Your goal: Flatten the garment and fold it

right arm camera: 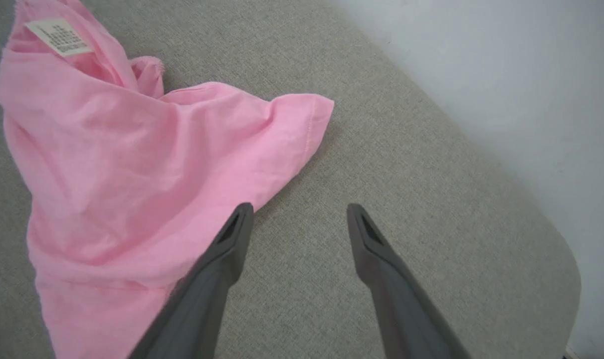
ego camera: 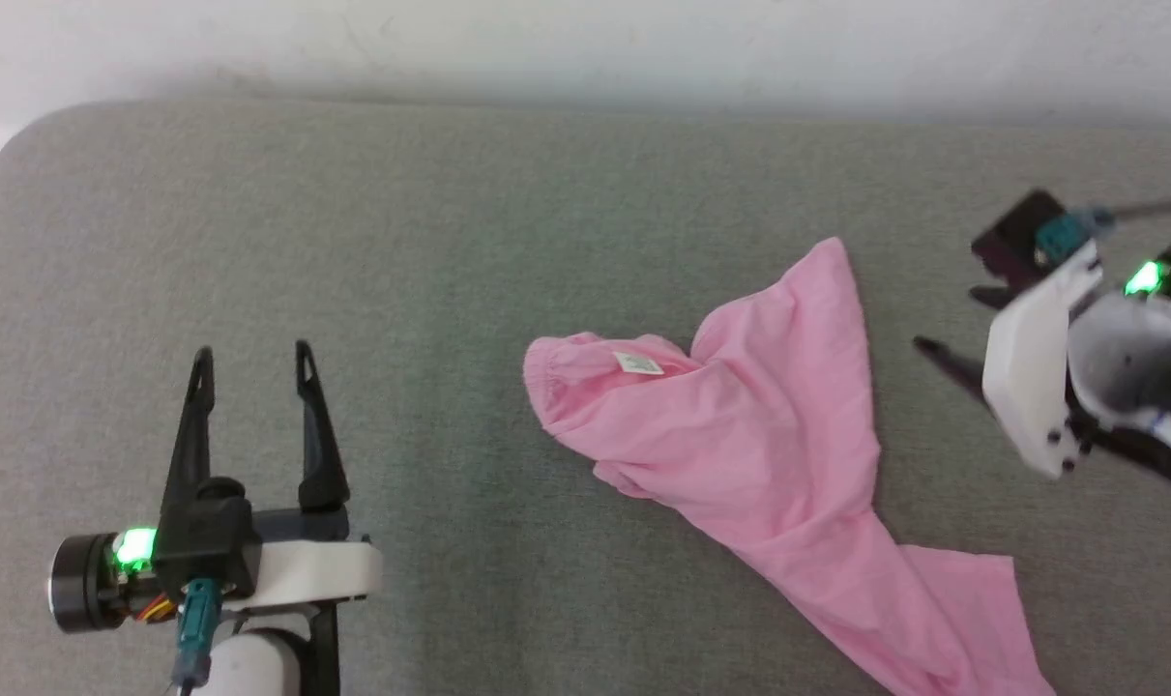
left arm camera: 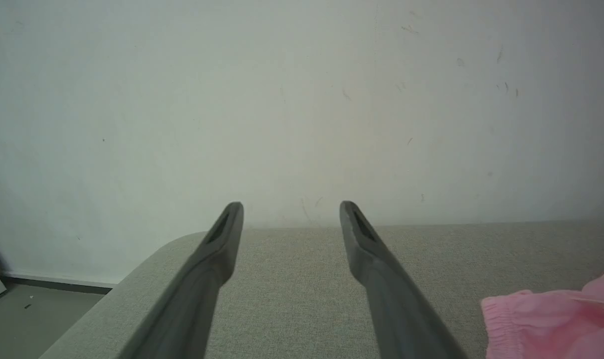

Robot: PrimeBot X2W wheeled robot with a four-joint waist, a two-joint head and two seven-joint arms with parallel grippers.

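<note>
Head view: left tool [ego camera: 252,350] at lower left, fingers apart, empty, over grey counter [ego camera: 353,242]. Right tool [ego camera: 946,316] at right edge, fingers apart, empty, pointing at garment [ego camera: 769,435], near its right hem, gap between. Garment crumpled on counter between tools, nearer right one. Waistband with white tag [ego camera: 637,363] toward left tool, one leg trailing to near edge.
</note>
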